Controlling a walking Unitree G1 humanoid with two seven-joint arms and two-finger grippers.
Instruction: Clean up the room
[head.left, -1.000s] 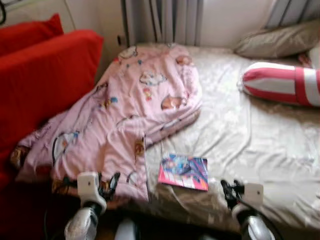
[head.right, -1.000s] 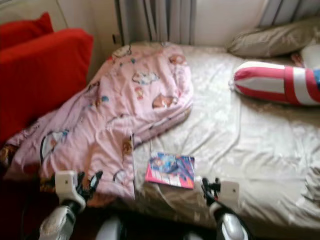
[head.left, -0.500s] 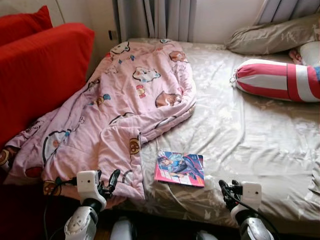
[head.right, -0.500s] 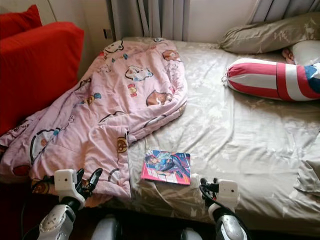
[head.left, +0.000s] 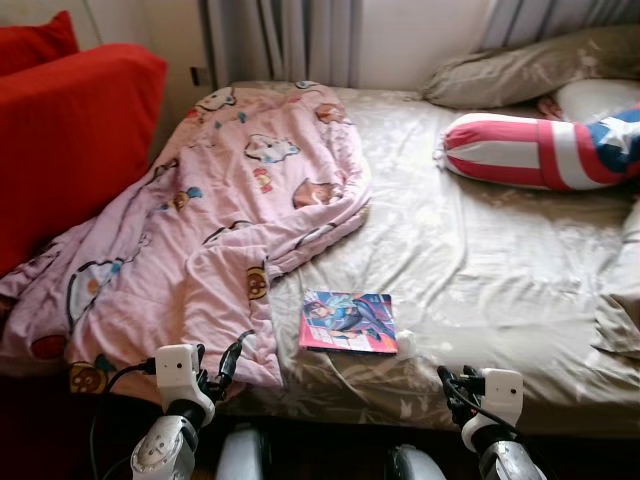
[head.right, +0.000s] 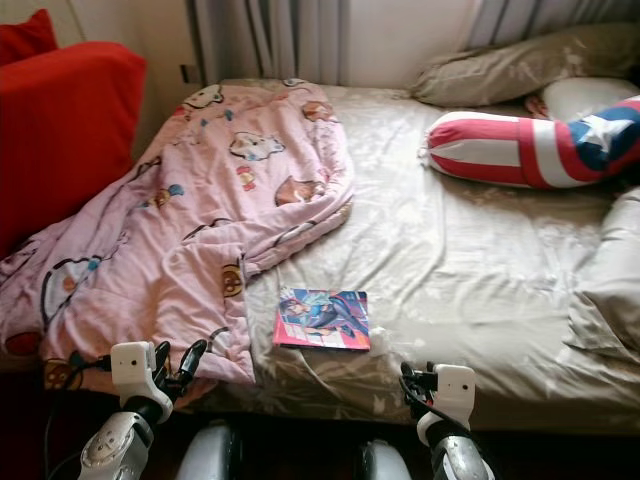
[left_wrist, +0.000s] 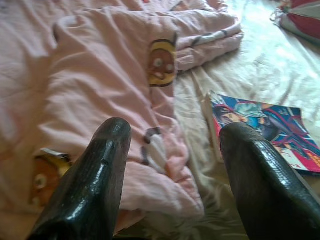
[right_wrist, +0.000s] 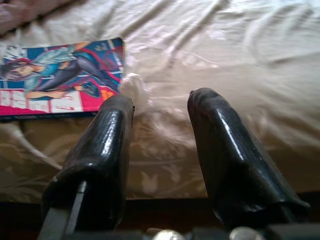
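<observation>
A comic book (head.left: 349, 322) lies on the bed (head.left: 480, 250), the pink blanket (head.left: 210, 230) at its 10 o'clock. Left gripper (left_wrist: 172, 165) and right gripper (right_wrist: 160, 145) hover spread and empty at the bed's near edge, a small white wad (right_wrist: 134, 86) just beyond the right one.

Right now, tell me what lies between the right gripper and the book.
A small white crumpled scrap on bare sheet, beside the book, ahead of the right gripper. The right wrist view shows it.

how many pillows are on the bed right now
4: a beige pillow at the head, a white one beside it, a red-and-white striped bolster in front, and another beige pillow at the right edge. More may lie beyond the frame.
</observation>
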